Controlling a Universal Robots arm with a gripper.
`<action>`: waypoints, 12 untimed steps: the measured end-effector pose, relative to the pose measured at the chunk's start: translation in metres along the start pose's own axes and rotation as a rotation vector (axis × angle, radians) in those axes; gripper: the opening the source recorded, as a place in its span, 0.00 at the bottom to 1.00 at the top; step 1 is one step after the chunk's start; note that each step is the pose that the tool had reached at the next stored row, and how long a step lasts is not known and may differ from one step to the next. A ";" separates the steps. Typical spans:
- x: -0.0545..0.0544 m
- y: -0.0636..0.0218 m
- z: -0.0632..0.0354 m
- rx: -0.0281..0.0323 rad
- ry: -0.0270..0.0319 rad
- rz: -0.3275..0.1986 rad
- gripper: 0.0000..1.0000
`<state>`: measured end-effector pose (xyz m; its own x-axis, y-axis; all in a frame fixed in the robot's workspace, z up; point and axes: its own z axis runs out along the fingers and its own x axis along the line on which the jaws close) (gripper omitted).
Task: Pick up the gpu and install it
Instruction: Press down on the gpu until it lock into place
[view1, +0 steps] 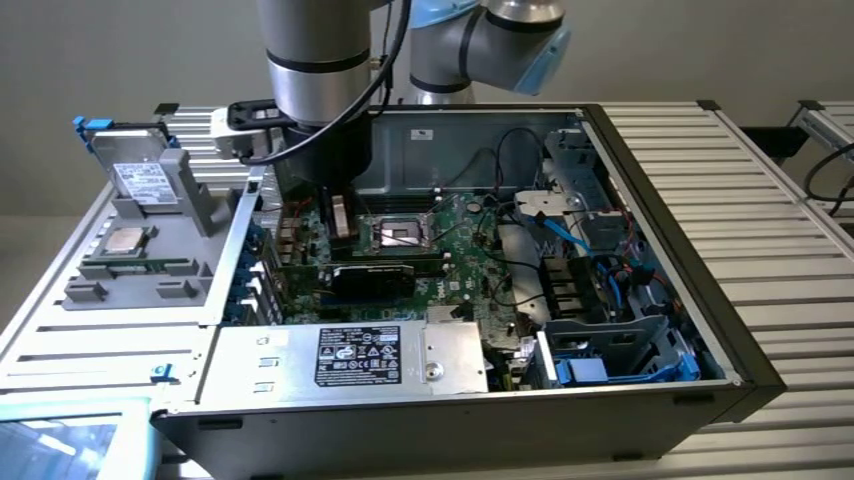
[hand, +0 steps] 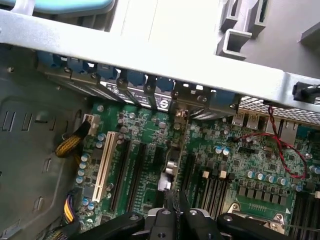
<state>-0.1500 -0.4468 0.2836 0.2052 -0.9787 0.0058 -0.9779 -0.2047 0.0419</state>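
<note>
A silver tubular arm with pale blue joint caps, black cables and a black end effector.

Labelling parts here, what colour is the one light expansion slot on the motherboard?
White slot, clearest in the wrist view.

Support was a ribbed silver metal table with slats running across it. Directly on it sat the open grey steel computer case, side panel off, taking up most of the middle. On the exterior view's left, just beside the case, a grey plastic fixture tray rested on the slats. A light-blue-framed panel lay at the near left corner.
</note>
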 end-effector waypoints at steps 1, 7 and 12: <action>0.000 0.0018 0.0002 0.0000 -0.0006 0.000 0.12; -0.003 0.0152 0.0027 0.0002 -0.0034 0.028 0.12; -0.003 0.0164 0.0030 0.0004 -0.0040 0.037 0.12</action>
<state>-0.1668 -0.4474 0.2813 0.1682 -0.9857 0.0033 -0.9849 -0.1680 0.0413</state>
